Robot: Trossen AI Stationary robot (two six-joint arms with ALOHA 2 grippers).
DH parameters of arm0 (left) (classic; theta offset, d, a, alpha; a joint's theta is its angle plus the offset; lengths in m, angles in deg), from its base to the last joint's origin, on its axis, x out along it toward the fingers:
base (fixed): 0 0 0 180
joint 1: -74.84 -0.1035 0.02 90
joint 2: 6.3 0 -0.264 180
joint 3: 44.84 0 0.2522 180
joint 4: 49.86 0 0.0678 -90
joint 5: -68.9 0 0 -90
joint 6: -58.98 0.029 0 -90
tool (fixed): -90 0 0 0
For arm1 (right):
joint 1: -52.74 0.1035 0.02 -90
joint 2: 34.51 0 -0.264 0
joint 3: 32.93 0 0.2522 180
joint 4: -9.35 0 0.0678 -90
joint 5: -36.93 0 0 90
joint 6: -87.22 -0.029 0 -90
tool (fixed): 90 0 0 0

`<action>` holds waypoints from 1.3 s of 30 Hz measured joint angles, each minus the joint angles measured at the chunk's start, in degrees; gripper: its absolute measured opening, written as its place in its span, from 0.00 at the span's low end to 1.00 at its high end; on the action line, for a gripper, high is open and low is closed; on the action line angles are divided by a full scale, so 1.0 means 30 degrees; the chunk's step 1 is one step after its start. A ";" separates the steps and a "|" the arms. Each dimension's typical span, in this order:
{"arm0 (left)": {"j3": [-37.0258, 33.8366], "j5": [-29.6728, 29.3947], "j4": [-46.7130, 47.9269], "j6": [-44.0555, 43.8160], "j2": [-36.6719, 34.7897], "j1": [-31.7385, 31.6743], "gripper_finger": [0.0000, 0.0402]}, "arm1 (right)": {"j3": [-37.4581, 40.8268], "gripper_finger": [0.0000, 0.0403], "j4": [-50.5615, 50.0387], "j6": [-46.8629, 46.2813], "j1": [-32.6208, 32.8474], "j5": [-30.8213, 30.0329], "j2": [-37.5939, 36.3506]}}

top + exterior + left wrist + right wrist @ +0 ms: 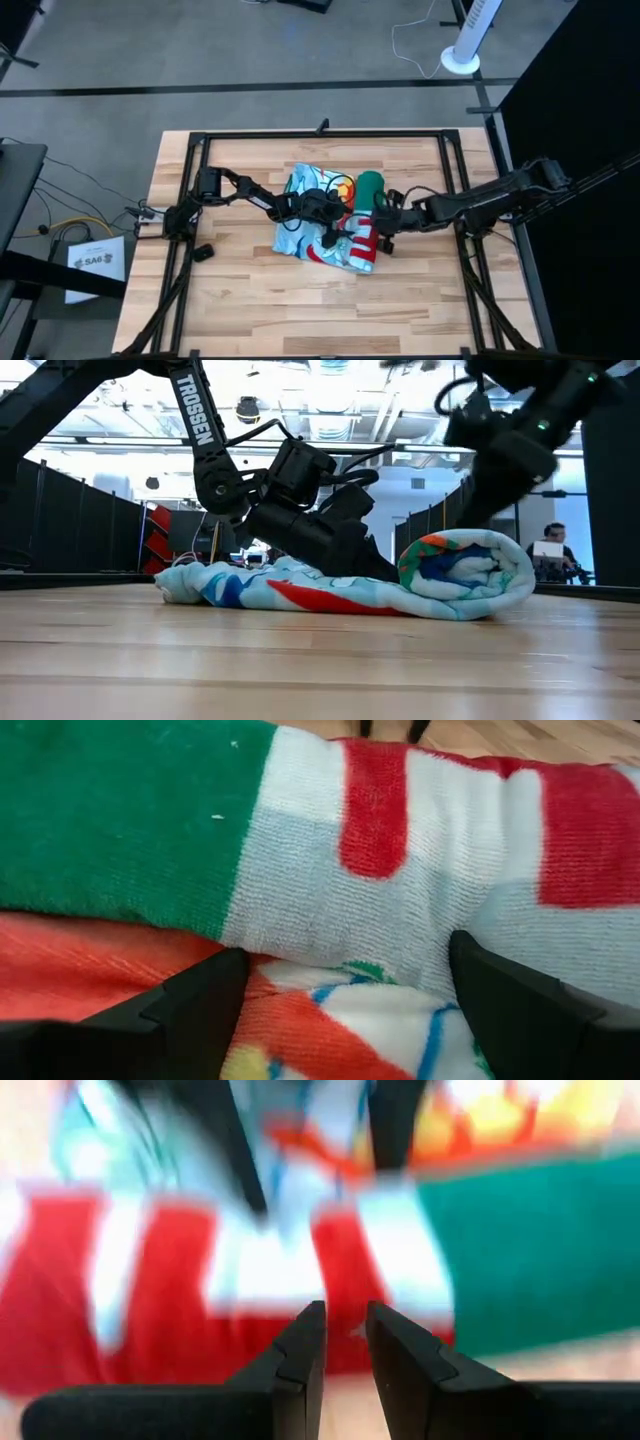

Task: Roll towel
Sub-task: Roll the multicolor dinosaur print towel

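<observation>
- Beach towel (pixel 335 222) mid-table, approx. half rolled: fat roll on right side, flat tail left.
- Left gripper (pixel 328 208) on tail w/ fingers spread wide.
- Right gripper (pixel 384 222) beside roll, nearly closed, empty.
- Left to do: roll remaining tail.

The light wooden plank counter (pixel 250 300) carries the partly rolled towel (pixel 345 240) near its middle, lying directly on the boards.

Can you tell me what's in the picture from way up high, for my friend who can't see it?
A colorful towel, partly rolled up, lies in the middle of a wooden table. Two dark robot arms reach in from either side: the left hand is on the flat part, and the right hand is by the rolled part.
</observation>
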 joint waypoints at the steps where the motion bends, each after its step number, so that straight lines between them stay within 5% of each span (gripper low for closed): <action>1: 0.0000 -0.0003 0.0000 -0.0004 0.0000 -0.0007 0.81 | -0.0007 0.16 0.0766 0.0540 -0.0072 -0.0292 -0.0038; 13: -0.0014 0.0106 0.0144 0.0248 -0.0144 -0.0015 0.81 | -0.0101 0.16 0.3665 0.2049 -0.1660 -0.0241 0.4772; 20: -0.0213 -0.0137 0.5807 0.2753 -0.3652 0.0122 0.81 | -0.0124 0.16 0.4328 0.1511 -0.1499 -0.0091 0.5383; 24: -0.0114 -0.1015 0.5950 0.5191 -0.5081 0.0078 0.81 | -0.0077 0.16 0.4354 0.1629 -0.1514 0.0057 0.5303; 39: 0.2694 0.1415 0.4389 0.5644 -0.1725 -0.0889 0.81 | -0.0007 0.16 0.4711 0.1707 -0.1499 0.0335 0.5339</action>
